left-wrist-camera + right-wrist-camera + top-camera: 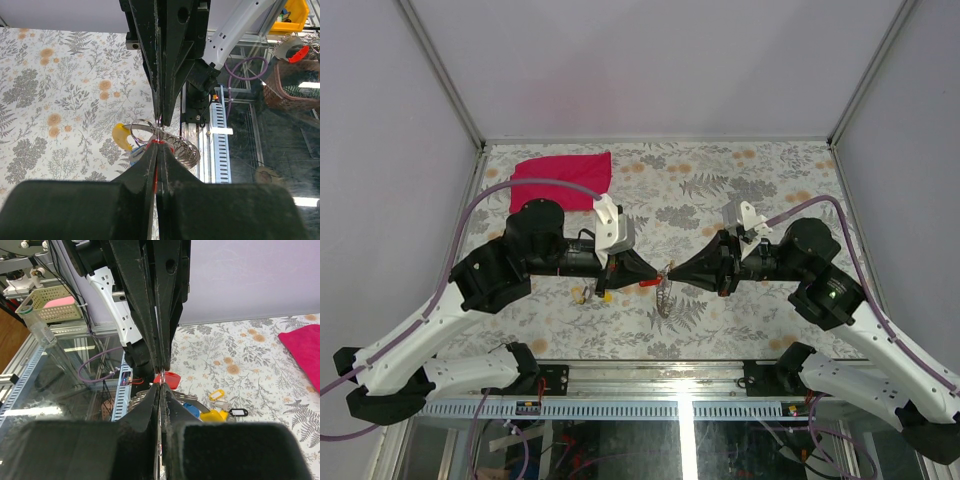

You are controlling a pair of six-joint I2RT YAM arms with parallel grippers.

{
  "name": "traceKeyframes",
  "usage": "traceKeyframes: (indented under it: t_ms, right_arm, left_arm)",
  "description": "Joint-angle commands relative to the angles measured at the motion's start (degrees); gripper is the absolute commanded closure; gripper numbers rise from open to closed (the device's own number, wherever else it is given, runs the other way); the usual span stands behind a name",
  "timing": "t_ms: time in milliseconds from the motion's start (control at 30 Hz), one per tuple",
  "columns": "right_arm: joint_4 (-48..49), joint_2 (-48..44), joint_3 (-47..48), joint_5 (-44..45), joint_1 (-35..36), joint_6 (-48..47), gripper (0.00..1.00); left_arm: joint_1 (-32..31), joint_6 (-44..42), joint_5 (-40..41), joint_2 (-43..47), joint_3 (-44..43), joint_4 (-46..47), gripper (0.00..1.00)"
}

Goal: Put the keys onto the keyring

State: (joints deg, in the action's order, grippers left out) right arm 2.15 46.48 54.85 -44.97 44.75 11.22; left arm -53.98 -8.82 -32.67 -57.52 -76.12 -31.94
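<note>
My left gripper [645, 276] and right gripper [686, 271] meet tip to tip above the table's middle front. The left one [159, 143] is shut on a red-headed key [156, 142], which also shows in the right wrist view [171, 379]. The right one [160, 387] is shut on the keyring [144, 125], a thin metal ring, and its silvery chain [665, 297] hangs below in loops [186, 150]. A yellow-headed key [121, 136] and a blue-headed key [135, 155] sit close by the ring. I cannot tell whether they are threaded on it.
A red cloth [564, 179] lies at the back left of the floral table [750, 190]. Small yellow [216, 394] and black [239, 412] tags lie on the table under the left gripper. The table's front edge and metal rail [650, 408] are close below the grippers.
</note>
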Motion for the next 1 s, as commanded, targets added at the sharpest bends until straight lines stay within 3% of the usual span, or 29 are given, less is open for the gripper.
traceKeyframes:
  t_ms: [0,367,733,967]
  right_arm:
    - [5.3,-1.8,1.1,1.4,0.4,1.0,1.0]
    - [10.5,-3.4,-0.6,5.5,0.4,4.5,1.0]
    - [24.6,-5.0,-7.2,11.1,0.4,10.7,1.0]
    - [29.8,-6.0,-9.6,11.2,0.4,10.2,1.0]
  left_arm:
    - [-0.1,0.2,-0.8,-0.4,-0.5,3.5,1.0]
    - [-0.2,1.3,-0.5,0.1,0.5,5.4,1.0]
    - [-0.2,4.3,1.6,1.7,3.5,11.4,1.0]
    - [-0.2,9.1,4.1,4.1,6.7,20.3,0.84]
